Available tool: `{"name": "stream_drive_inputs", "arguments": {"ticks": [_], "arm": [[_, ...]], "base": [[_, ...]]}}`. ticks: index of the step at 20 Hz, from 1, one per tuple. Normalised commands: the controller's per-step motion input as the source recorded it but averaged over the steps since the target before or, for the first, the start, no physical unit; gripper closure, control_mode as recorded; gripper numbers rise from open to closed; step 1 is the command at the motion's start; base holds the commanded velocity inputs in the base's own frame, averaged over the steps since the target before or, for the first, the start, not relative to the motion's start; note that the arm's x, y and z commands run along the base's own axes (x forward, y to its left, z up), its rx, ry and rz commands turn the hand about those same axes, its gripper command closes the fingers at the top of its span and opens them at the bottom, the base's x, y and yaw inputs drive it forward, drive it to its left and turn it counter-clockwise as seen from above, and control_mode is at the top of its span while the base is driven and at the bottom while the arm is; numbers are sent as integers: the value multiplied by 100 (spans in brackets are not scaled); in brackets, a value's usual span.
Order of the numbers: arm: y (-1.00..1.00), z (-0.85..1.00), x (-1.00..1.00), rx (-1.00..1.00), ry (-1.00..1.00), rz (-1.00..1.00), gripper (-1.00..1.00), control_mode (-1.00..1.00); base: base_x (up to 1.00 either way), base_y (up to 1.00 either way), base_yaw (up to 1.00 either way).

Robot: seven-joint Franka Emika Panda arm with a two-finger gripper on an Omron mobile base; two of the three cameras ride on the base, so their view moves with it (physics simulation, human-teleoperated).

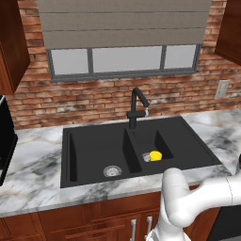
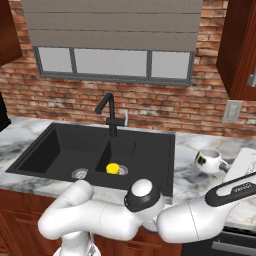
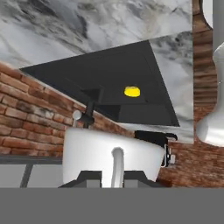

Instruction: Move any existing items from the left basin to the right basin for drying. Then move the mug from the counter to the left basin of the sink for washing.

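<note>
Left base view: the matte black rectangular sink (image 1: pixel 197 141) sat in the veined marble counter (image 1: pixel 37 179). 1 small round yellow cup (image 1: pixel 156 155) lay in the narrow right basin (image 1: pixel 162 140), near its front wall and beside the silver drain.

Right base view: it added a glossy white mug (image 2: pixel 209 161), mouth up, near the sink's right edge, handle pointing right.

Hand view: the gripper (image 3: pixel 111 178) flanked that handle. I could not tell whether it clamped the handle.

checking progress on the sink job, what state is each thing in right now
small yellow cup: sitting in the narrower right basin
wider left black basin: only its silver drain inside
white ceramic mug: upright at the marble counter
black gooseneck faucet: off
gripper: at the mug's handle, grip unclear
</note>
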Motion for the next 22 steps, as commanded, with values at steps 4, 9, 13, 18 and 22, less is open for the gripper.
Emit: {"name": "stream_drive_inputs", "arguments": {"ticks": [4, 9, 13, 18, 22], "arm": [[91, 20, 0, -1, 0, -5, 100, -100], [92, 12, -3, 0, 0, -3, 100, -100], [87, 10, -20, 0, 0, -4, 100, -100], [73, 11, -53, 0, -2, -13, 100, -100], [58, 9, -70, 0, -5, -19, 100, -100]], "base": [[0, 0, 0], [0, 0, 0], [0, 0, 0], [0, 0, 0], [0, 0, 0]]}}
